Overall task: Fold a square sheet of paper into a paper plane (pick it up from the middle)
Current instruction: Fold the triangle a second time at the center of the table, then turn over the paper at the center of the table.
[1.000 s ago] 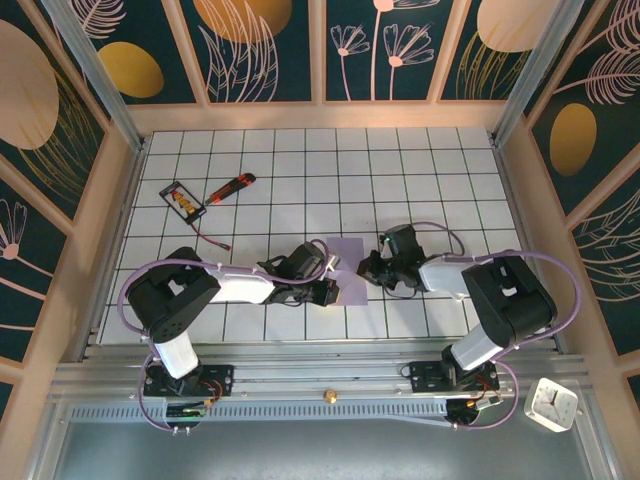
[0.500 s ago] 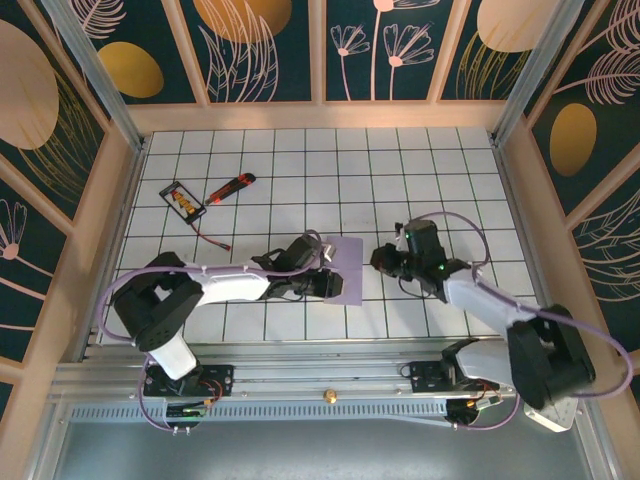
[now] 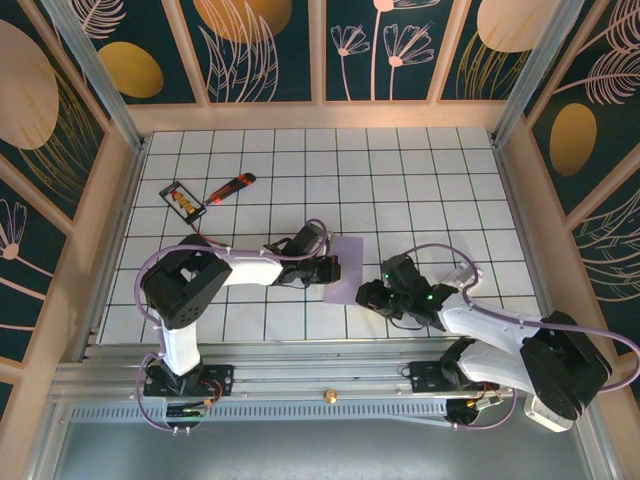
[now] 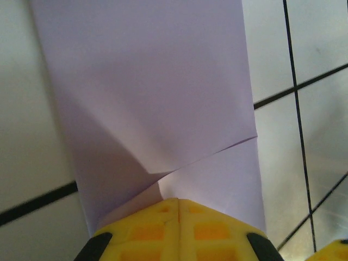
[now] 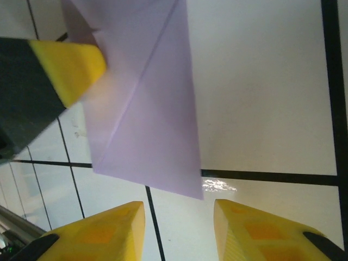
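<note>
Two grippers seen near frame centre in top view. Found paper [image 3: 348, 270] mid-frame over grid table [image 3: 400, 180], w/ diagonal creases. Noted L gripper [image 3: 326, 270] clamped fully shut on paper's left edge. Saw R gripper [image 3: 364, 296] just below-right of paper, jaws partly apart, nothing between them. In R wrist view, saw paper's corner just ahead, lower centre.

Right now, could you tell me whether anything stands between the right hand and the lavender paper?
Nothing visible does. The right hand is open, with bare tile between it and the paper. The left hand is shut on the paper's far side, off that path.
</note>
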